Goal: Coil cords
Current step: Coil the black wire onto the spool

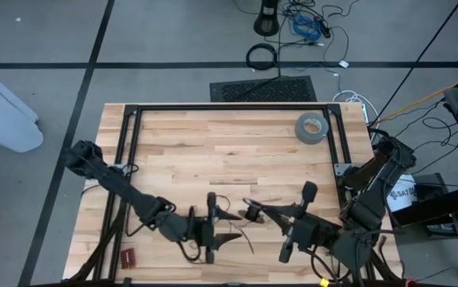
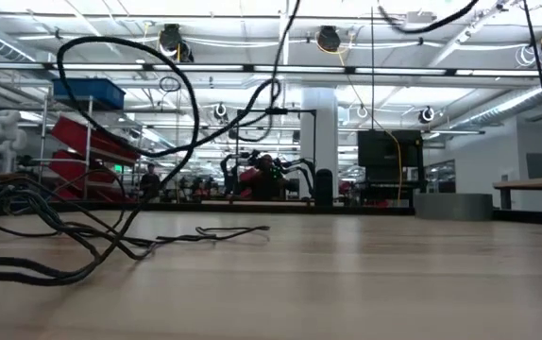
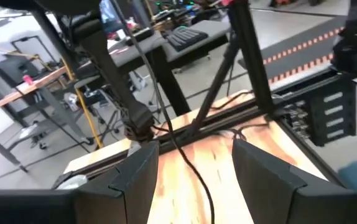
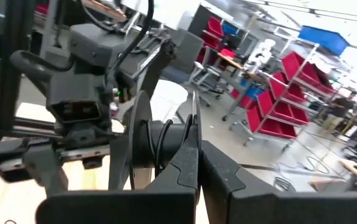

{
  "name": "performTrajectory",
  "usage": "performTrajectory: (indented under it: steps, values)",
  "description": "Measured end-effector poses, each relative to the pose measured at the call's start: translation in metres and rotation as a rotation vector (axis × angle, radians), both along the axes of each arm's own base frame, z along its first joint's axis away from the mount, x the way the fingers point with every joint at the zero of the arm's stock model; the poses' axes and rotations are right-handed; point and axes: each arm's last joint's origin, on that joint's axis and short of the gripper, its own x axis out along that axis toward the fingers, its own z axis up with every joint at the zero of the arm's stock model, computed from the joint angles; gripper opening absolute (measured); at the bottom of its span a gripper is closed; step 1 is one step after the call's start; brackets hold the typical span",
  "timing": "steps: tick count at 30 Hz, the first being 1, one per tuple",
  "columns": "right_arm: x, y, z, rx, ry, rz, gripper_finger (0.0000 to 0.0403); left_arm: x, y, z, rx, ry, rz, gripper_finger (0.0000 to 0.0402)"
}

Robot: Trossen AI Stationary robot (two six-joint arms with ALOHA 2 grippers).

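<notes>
The cord is a thin black wire. Part of it is gathered in a small coil (image 1: 253, 212) at the tip of my right gripper (image 4: 194, 134), which is shut, points level and sits above the table's near middle. From the coil (image 3: 140, 129) the cord (image 3: 188, 163) drops and runs between the two fingers of my left gripper (image 3: 197, 180). That gripper stands open just left of the coil, level, facing my right gripper. I cannot see either finger touching the cord. More slack cord (image 1: 245, 239) lies on the table below both grippers and shows in the low view (image 2: 205, 231). My right gripper holds several loops of the cord (image 4: 157, 144) at its fingertips, coming in level from the table's right. The loops stand upright beside the shut fingers (image 4: 188, 168), clear of the table. Whether they are pinched or wound round one finger, I cannot tell. The rest hangs slack.
A grey tape roll (image 1: 312, 127) lies at the far right of the wooden table. A black frame rail (image 1: 229, 107) runs round the table's edges. A small red object (image 1: 127, 257) sits near the front left corner. A black cable ring (image 1: 262, 55) lies on the floor beyond.
</notes>
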Motion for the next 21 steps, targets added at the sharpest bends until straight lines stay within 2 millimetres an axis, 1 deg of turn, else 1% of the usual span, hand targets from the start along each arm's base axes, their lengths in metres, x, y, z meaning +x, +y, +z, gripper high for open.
performTrajectory:
  steps: [6,11,16,21]
  values:
    - [-0.004,0.003,0.0,-0.012,0.006,0.004,0.0,0.009,0.003,-0.004,-0.067,-0.037,0.023,0.0212]
    - [-0.004,0.003,-0.001,-0.018,0.009,0.003,0.0,0.01,0.005,-0.004,-0.098,-0.037,0.029,0.0212]
    - [-0.004,0.003,-0.001,-0.025,0.014,0.004,0.0,0.012,0.005,-0.004,-0.134,-0.028,-0.038,0.0212]
    - [-0.004,0.003,-0.001,-0.026,0.015,0.007,0.0,0.015,0.008,-0.007,-0.183,-0.02,-0.026,0.0212]
